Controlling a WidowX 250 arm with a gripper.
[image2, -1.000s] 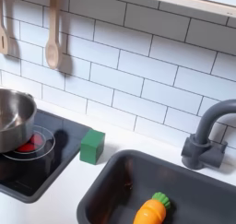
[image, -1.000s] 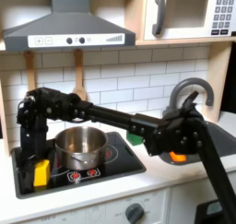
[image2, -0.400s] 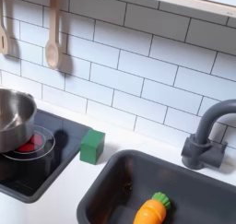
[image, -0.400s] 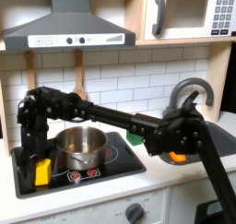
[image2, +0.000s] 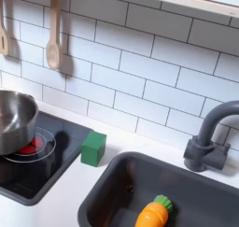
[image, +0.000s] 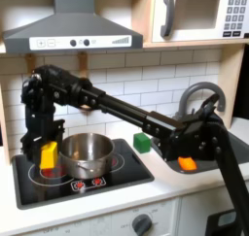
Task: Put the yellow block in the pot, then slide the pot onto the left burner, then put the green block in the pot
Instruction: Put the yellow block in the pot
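Gripper [image: 45, 143] at the first exterior view's left holds the yellow block [image: 48, 154] above the stovetop [image: 29, 182], just left of the pot [image: 86, 154]; its fingers are too dark to make out clearly. Beyond the stove's right edge sits the green block [image2: 92, 148], and the second exterior view cuts off most of the pot.

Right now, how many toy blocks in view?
2. The yellow block is in the gripper, lifted left of the pot in the first exterior view. The green block sits on the counter between stovetop and sink.
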